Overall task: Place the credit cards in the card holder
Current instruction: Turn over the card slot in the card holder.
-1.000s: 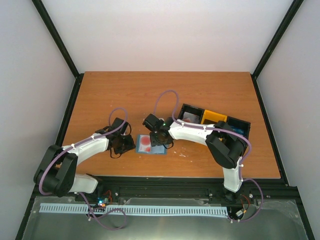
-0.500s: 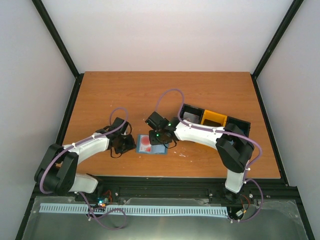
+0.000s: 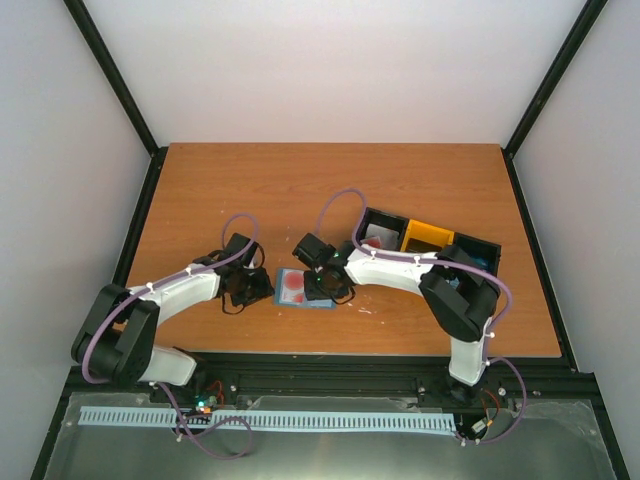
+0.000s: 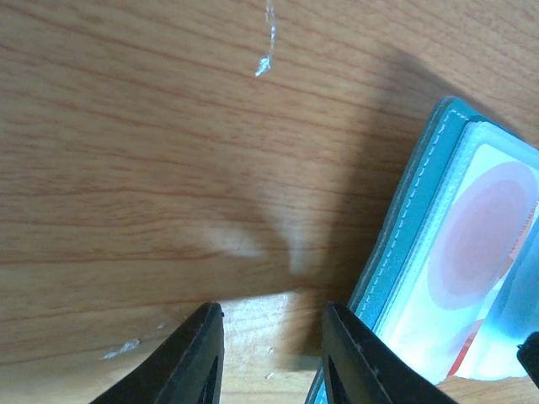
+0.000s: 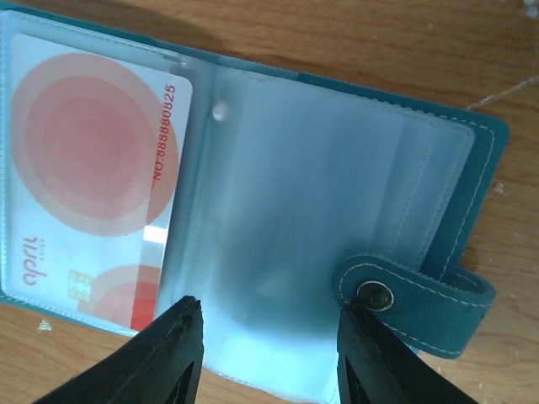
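Observation:
The teal card holder (image 3: 305, 289) lies open on the table. A red-and-white credit card (image 5: 93, 185) sits under the clear pocket of its left half and also shows in the top view (image 3: 292, 287). Its right-half pockets (image 5: 328, 210) look empty, and the snap tab (image 5: 413, 295) sticks out to the right. My right gripper (image 5: 269, 345) is open, low over the right half, with one finger beside the snap; it also shows in the top view (image 3: 322, 283). My left gripper (image 4: 274, 353) is open and empty on bare table at the holder's left edge (image 4: 404, 252).
A black-and-yellow three-compartment tray (image 3: 430, 243) stands right of the holder, behind the right arm, with small items inside. Bare wooden table (image 3: 250, 190) lies behind both grippers. Black frame rails border the table.
My right gripper has moved slightly toward the near edge, over the holder's right half. My left gripper has edged a little right toward the holder. The holder has not moved.

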